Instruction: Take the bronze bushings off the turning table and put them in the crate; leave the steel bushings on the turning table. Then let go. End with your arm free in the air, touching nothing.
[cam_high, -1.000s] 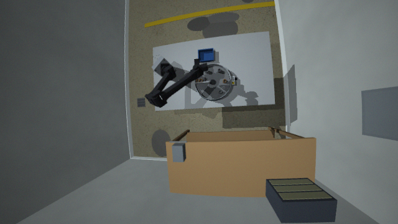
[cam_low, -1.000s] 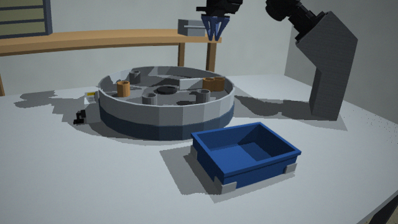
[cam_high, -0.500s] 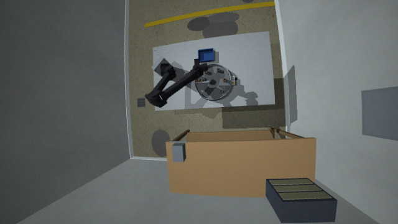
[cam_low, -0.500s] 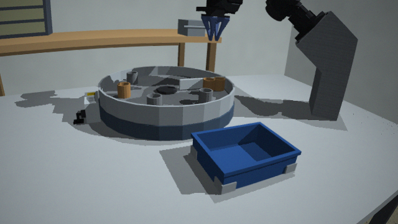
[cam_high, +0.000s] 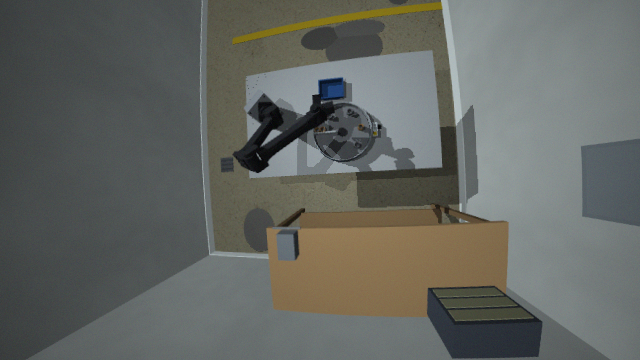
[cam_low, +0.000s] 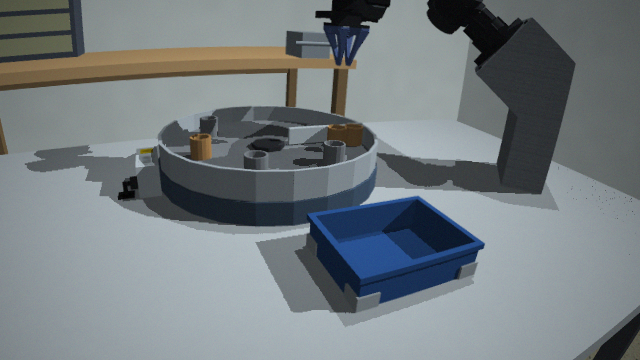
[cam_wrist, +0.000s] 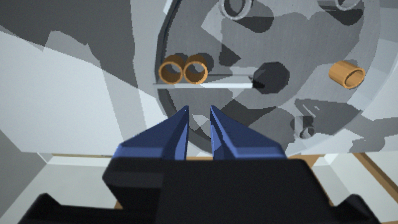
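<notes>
Surface (cam_high: 405, 100) (cam_low: 150, 280) (cam_wrist: 60, 100): one, pale, four-cornered, bearing the items below.

Bench (cam_high: 390, 270) (cam_low: 200, 60): one, wooden, standing apart from the surface, beyond its lower edge as seen from above.

Arm (cam_high: 295, 131) (cam_low: 450, 15): one, black, on a grey pedestal (cam_high: 253, 106) (cam_low: 542, 100) at the left edge of the surface, near its upper left corner in the top view; bent, its far end reaching over the round item below.

Turning table (cam_high: 343, 157) (cam_low: 293, 185) (cam_wrist: 310, 40): one, round, grey wall over a dark blue base, set between the left and right edges; a pale bar (cam_low: 307, 135) (cam_wrist: 205, 85) crosses one side of its disc, rim to hub.

Crate (cam_high: 320, 90) (cam_low: 420, 270): one, blue, open-topped, between the turning table and the upper edge of the surface; interior bare.

Hand (cam_low: 343, 64) (cam_wrist: 199, 111): one, blue fingers, pointing down above the turning table; fingertips slightly apart, nothing between them.

Steel bushings (cam_high: 353, 113) (cam_low: 334, 152) (cam_wrist: 225, 10): three, grey, spaced apart on the turning table.

Bronze bushings: three, all on the turning table. Two form a side-by-side pair (cam_low: 354, 135) (cam_wrist: 172, 60) beside the bar, on the side toward the surface's left edge. The third, a lone bushing (cam_high: 361, 127) (cam_low: 201, 147) (cam_wrist: 340, 73), lies across the hub, toward the right edge.
</notes>
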